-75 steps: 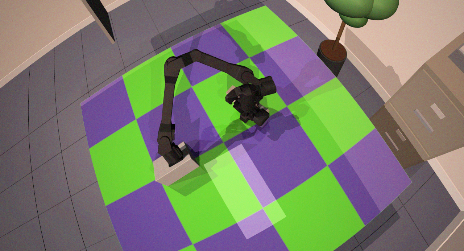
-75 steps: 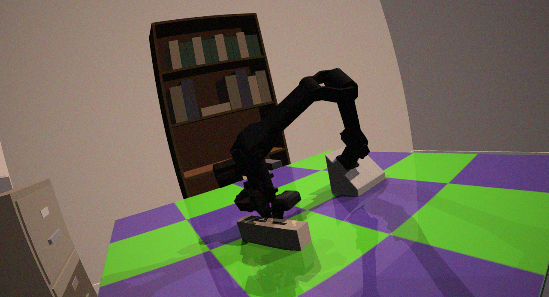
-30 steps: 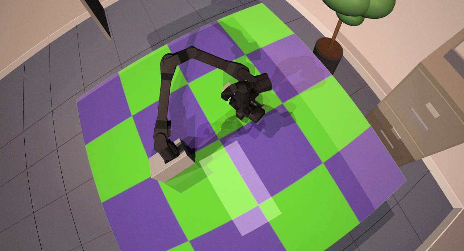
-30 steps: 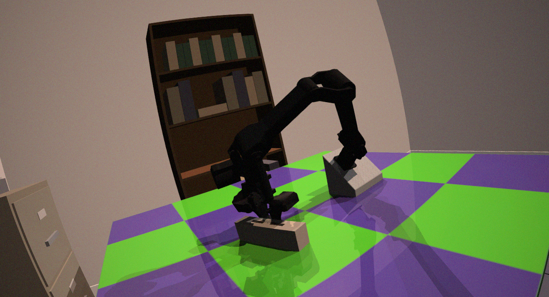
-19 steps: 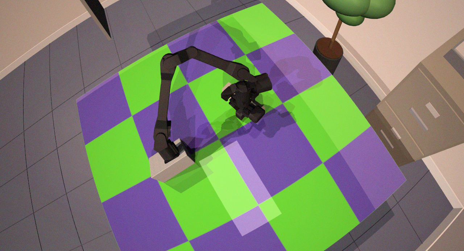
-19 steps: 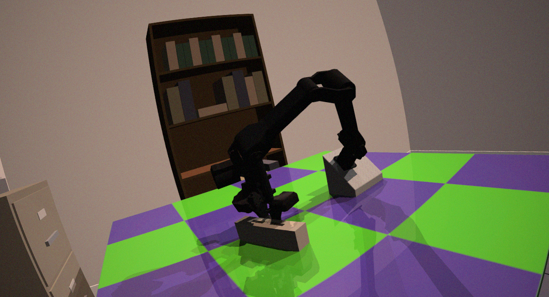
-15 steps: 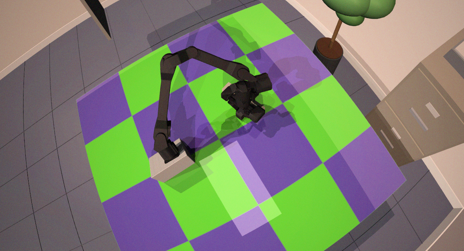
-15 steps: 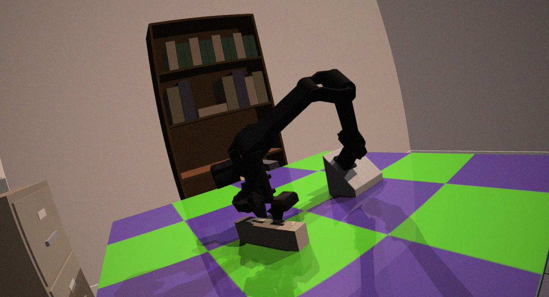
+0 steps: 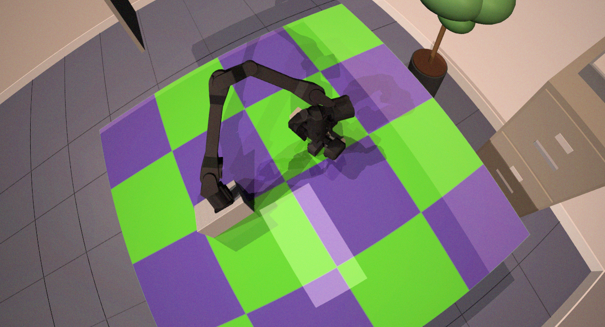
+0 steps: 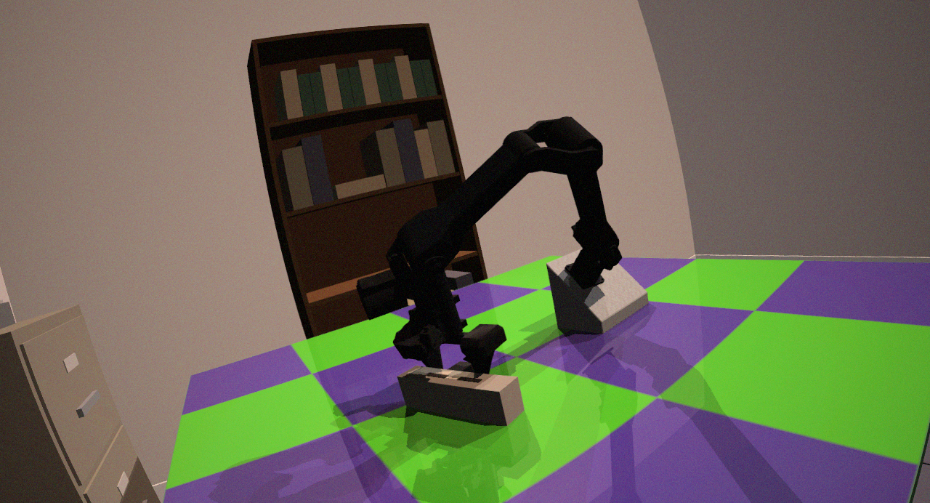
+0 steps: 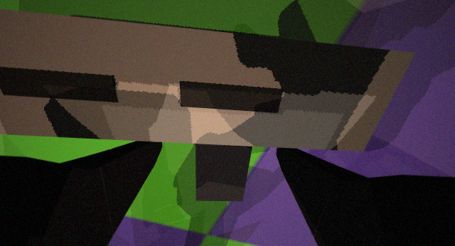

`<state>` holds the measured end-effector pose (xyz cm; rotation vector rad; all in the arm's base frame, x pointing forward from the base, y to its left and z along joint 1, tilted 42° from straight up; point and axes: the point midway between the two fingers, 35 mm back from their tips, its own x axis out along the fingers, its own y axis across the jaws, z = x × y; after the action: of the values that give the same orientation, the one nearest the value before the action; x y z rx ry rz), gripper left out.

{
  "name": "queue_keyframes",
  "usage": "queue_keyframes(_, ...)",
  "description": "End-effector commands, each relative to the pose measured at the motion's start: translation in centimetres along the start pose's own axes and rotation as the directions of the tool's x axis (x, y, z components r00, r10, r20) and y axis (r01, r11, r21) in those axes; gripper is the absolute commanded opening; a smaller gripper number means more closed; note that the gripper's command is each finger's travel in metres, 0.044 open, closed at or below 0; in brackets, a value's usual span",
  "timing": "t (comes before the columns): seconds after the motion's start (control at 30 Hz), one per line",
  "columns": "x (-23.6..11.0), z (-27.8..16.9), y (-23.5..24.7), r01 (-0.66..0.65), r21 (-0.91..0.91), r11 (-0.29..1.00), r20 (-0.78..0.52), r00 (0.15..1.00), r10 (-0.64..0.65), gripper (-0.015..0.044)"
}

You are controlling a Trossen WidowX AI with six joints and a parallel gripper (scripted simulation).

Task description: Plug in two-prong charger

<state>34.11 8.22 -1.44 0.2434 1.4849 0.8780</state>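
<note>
The pale power strip (image 9: 295, 112) (image 10: 455, 397) (image 11: 160, 48) stands on the checkered table, with two dark rectangular slots (image 11: 58, 84) (image 11: 230, 97) in its top face. The small dark charger (image 11: 221, 171) sits against the strip's lower long edge in the wrist view, level with the right slot. Its prongs do not show, and how deep they sit cannot be seen. My gripper (image 10: 458, 367) (image 11: 221, 144) points down and is open, one finger on each side of the charger with a gap to both sides. The strip's edge hides the fingertips in the wrist view.
The arm's wedge-shaped pale base (image 9: 228, 223) (image 10: 624, 298) stands on the checkered table (image 9: 380, 262) (image 10: 812, 370). A potted plant (image 9: 428, 63), a drawer cabinet (image 9: 545, 143) (image 10: 58, 370) and a bookshelf (image 10: 364, 240) stand beyond the table.
</note>
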Motion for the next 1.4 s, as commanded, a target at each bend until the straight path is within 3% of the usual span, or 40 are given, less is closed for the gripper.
queue_keyframes(0.0, 0.0, -0.1, 0.0, -0.001, -0.003, 1.000, 0.005, 1.000, 0.001, 0.0440)
queue_keyframes(1.37, 0.1, -1.5, 0.0, 0.002, -0.013, 1.000, 0.025, 1.000, -0.001, 0.0440)
